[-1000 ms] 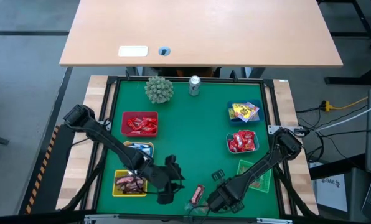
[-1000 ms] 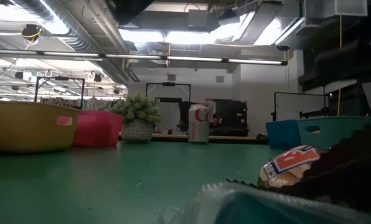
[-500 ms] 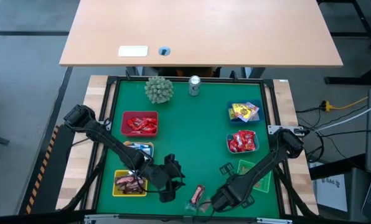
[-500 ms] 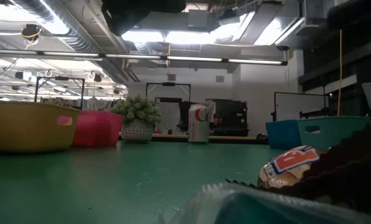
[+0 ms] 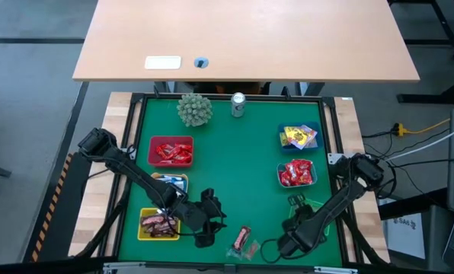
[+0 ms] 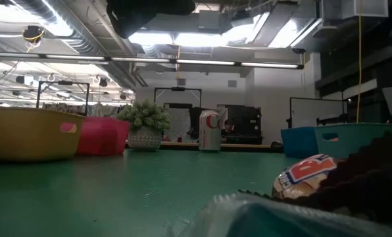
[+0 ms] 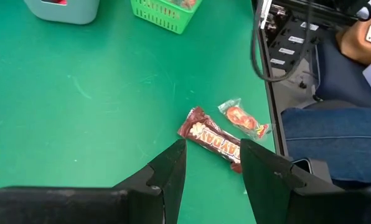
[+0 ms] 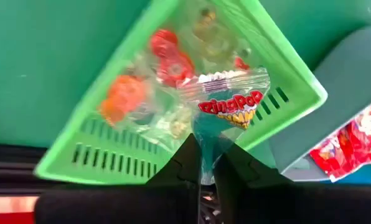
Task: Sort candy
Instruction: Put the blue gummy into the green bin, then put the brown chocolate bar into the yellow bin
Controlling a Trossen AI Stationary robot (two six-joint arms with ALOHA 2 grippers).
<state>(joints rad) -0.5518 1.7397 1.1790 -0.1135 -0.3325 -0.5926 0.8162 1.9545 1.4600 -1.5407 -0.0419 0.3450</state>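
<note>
My right gripper (image 5: 295,203) is shut on a clear-wrapped ring-shaped sweet (image 8: 226,102) and holds it over the green basket (image 5: 324,223), which has similar clear-wrapped red and orange sweets in it. My left gripper (image 5: 212,221) is open and hovers beside the yellow basket (image 5: 158,223). In the left wrist view its fingers (image 7: 173,162) stand short of a brown candy bar (image 7: 213,140) and a clear-wrapped red sweet (image 7: 243,119). Both lie flat on the green mat near the near edge (image 5: 244,240). My right gripper pinches the sweet's clear wrapper by its narrow end (image 8: 205,146) between the two fingers. The printed part of the wrapper sticks out beyond the fingertips. The sweet is lifted clear, above the green basket's rim (image 8: 279,93).
A red basket (image 5: 171,151), a small tan-orange one (image 5: 172,183), a blue basket of yellow sweets (image 5: 298,137) and a grey basket of red sweets (image 5: 296,173) ring the mat. A spiky green plant (image 5: 194,109) and a silver can (image 5: 238,104) stand at the far edge. The mat's middle is bare.
My right gripper has moved from the loose sweets by the near edge toward the table's right and a little farther, ending over the green basket with the clear-wrapped sweet still in its fingers. The two other sweets stayed where they lay.
</note>
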